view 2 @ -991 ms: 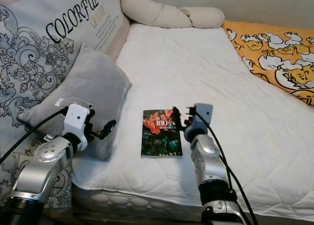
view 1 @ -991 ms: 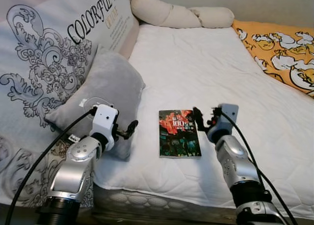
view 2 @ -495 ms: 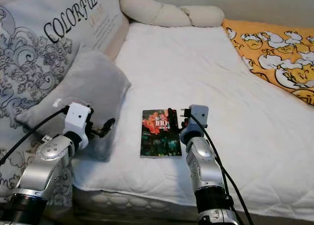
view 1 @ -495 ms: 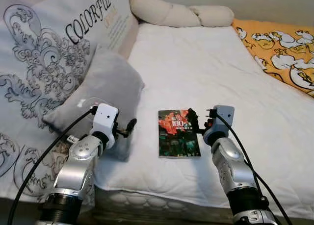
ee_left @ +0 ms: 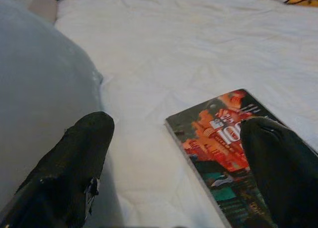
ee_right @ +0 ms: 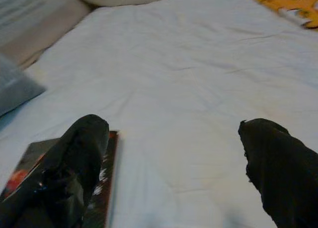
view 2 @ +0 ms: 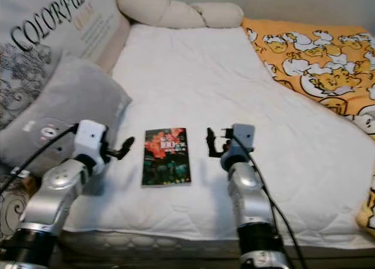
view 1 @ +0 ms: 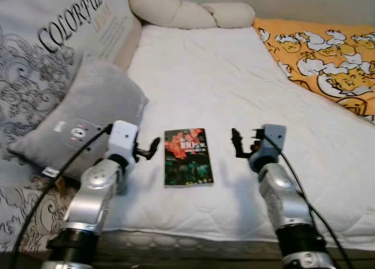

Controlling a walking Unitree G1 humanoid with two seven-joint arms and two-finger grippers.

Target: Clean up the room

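The left pincer (view 1: 153, 146) is held just above the white quilted mattress (view 1: 199, 75), its two black fingers (ee_left: 74, 163) spread apart and empty, and the right pincer (view 1: 237, 143) is likewise held open with nothing between its fingers. Between the two, at the 12 o'clock position ahead of the robot, one thin paperback book with a dark red-and-green cover (view 1: 186, 156) is seen lying flat near the front edge of the mattress, the left pincer being just beside its 9 o'clock edge and the right pincer a little apart at 3 o'clock. The book is judged to be light, fairly stiff yet bendable, and glossy enough to slip; since it lies flush on a soft surface, a long edge would probably have to be pressed into the padding and pinched near its middle. One grey plush cushion (view 1: 82, 116) is found at 9 o'clock, leaning against one large printed pillow with black lettering (view 1: 53, 40). One cream knotted bolster (view 1: 181, 11) lies at 12 o'clock, far off, and one orange patterned blanket (view 1: 322, 52) at 2 o'clock.
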